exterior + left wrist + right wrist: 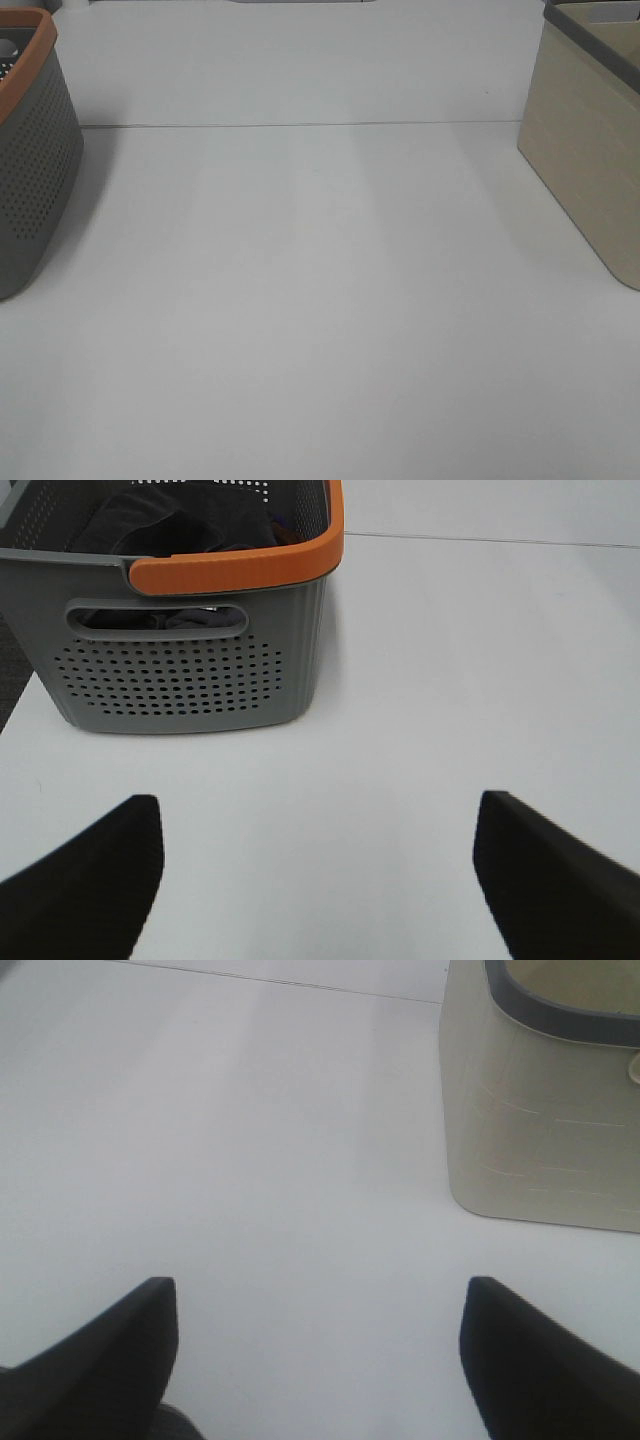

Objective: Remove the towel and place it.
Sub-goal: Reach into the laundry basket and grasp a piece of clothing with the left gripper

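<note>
A grey perforated basket with an orange rim (30, 150) stands at the table's left edge; it also shows in the left wrist view (190, 630). Dark cloth, likely the towel (180, 525), lies bunched inside it. My left gripper (315, 880) is open and empty, well above the white table a short way in front of the basket. My right gripper (315, 1360) is open and empty over the table, near a beige bin (545, 1110). Neither gripper shows in the exterior high view.
The beige bin (590, 140) with a dark grey rim stands at the table's right edge. A thin seam (300, 125) runs across the white table at the back. The basket has a slot handle (155, 618) on the side facing my left gripper.
</note>
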You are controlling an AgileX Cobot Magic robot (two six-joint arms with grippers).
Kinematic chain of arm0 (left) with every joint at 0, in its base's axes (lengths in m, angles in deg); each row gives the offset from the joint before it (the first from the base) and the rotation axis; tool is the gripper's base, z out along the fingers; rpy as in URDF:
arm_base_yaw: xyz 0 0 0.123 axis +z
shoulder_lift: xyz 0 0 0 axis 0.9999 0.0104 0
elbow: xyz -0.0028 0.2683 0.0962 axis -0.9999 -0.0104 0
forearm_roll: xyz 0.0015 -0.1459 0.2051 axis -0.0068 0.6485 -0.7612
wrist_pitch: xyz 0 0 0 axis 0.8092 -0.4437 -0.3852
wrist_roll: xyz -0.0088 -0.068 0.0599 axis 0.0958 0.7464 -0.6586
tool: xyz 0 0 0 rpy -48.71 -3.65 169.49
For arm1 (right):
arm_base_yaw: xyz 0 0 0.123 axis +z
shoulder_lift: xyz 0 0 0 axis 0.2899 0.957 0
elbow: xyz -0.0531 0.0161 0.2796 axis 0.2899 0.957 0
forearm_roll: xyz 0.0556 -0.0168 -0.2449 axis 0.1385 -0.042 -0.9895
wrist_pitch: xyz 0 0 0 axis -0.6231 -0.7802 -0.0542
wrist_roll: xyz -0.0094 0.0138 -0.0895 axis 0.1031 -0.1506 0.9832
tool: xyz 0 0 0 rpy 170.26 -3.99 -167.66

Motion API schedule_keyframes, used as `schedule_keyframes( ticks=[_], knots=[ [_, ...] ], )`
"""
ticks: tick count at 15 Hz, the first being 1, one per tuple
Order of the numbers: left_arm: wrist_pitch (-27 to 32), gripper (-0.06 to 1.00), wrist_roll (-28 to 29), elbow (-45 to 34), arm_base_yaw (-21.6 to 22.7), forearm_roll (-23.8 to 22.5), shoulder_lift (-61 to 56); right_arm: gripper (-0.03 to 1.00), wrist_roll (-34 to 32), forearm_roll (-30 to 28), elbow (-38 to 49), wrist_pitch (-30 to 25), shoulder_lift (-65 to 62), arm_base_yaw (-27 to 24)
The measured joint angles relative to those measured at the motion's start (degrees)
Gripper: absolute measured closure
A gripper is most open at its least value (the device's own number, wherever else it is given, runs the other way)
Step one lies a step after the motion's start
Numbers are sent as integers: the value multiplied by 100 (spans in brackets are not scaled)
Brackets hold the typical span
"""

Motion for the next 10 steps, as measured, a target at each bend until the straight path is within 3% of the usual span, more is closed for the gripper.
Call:
schedule_keyframes(
  ticks=[10],
  knots=[
    [0, 17, 0, 0, 0, 0, 0, 20, -6, 0, 0, 0, 0, 0]
  ],
)
